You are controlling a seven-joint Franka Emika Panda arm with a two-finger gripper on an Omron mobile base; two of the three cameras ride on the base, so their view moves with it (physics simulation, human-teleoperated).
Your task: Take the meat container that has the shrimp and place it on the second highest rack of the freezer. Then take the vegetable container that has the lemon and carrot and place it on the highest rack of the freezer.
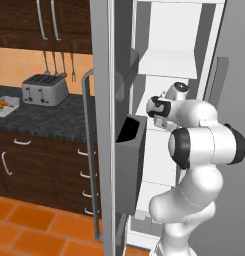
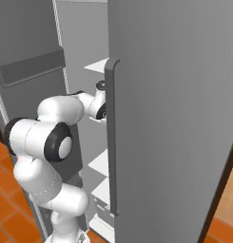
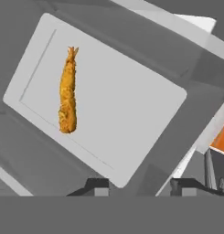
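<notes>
The shrimp (image 3: 67, 93) is golden orange with a mottled surface, lying on a plain pale-grey meat container (image 3: 131, 114). The freezer (image 1: 105, 100) is grey outside and white inside, with dark grey door bins (image 1: 130, 160). The table (image 1: 39, 120) is speckled black over dark brown drawers (image 1: 24, 165), the toaster (image 1: 45, 90) silver, the floor (image 1: 29, 225) orange tile.

Counter (image 1: 44, 120), dark speckled: toaster (image 1: 44, 89) at back, white veg tray (image 1: 5, 106) w/ orange and yellow bits at left edge.
</notes>
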